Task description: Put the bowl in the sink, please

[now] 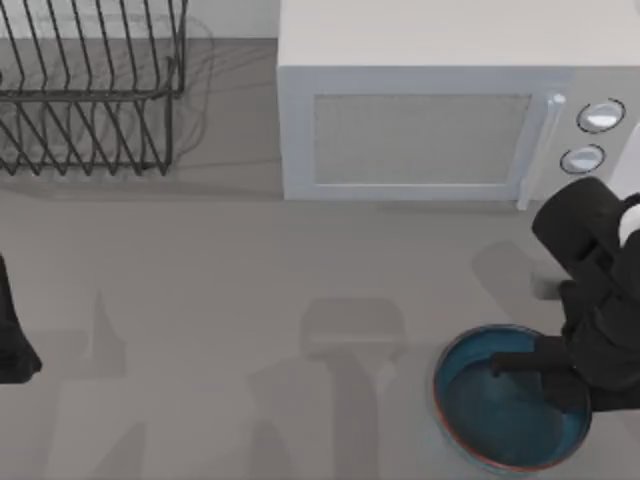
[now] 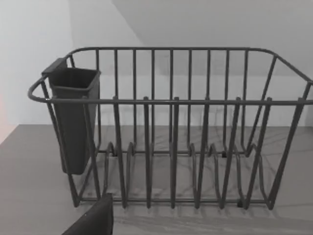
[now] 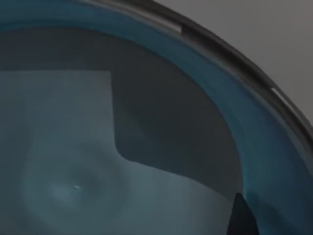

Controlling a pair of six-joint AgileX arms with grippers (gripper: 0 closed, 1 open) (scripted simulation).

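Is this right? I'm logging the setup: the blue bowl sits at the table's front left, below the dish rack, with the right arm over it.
Not quite. In the top view the blue bowl sits at the table's front right, below the microwave, not below the dish rack. The right arm's end effector is indeed over it.

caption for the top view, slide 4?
Right gripper reaches over the blue bowl in front of the microwave.

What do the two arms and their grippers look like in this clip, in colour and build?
Both arms are matt black. The right arm is bulky, with rounded housings and one white section near its upper end; its gripper has slim dark fingers. The left arm appears as a plain black shape at the table's left edge. No cables or markings are visible.
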